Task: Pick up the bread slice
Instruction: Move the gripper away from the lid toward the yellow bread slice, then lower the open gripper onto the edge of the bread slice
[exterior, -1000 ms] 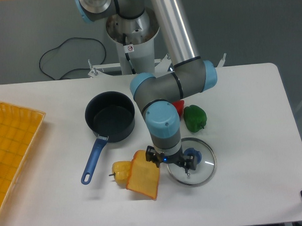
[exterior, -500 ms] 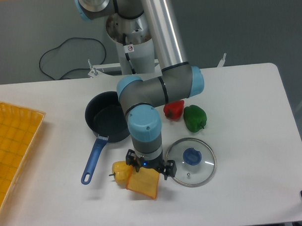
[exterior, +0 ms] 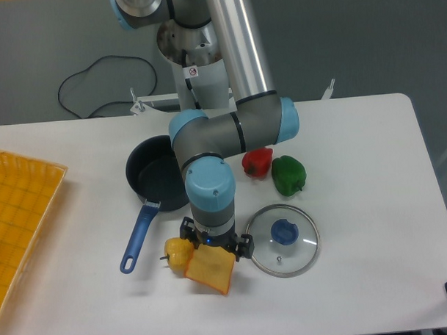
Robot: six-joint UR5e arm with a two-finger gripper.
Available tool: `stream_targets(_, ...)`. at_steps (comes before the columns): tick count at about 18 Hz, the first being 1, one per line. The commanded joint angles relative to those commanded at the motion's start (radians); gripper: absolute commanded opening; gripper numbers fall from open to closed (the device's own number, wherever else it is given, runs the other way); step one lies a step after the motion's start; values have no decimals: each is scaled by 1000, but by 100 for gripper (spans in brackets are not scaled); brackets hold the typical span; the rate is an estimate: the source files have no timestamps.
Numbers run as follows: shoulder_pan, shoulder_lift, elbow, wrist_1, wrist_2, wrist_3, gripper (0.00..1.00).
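Since the earlier frames the arm is seen to have been swung leftward, away from above the glass lid [exterior: 283, 240], so that the claw [exterior: 214, 245] is now placed over the upper part of the bread slice [exterior: 211, 271]. The slice is found lying flat on the white table [exterior: 355, 163], its upper end hidden under the wrist, with the yellow pepper [exterior: 177, 251] touching or just beside its left edge and the lid just to its right. The claw's fingers are seen to be spread wide, on either side of the wrist housing. No lift is observed; the slice is judged to be on the table, not yet raised. The approach is judged largely done; the grasp, if not yet made, and the lift remain outstanding. A dark pot with a blue handle [exterior: 162, 181], a red pepper [exterior: 258, 162] and a green pepper [exterior: 288, 175] are noted behind.
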Motion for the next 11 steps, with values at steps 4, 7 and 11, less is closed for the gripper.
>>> stream_targets(4,-15,0,5,0,-2,-12,100)
stream_targets(7,-31,-5,8,0,0,-41,100)
stream_targets(11,-35,23,-37,-35,6,-25,100)
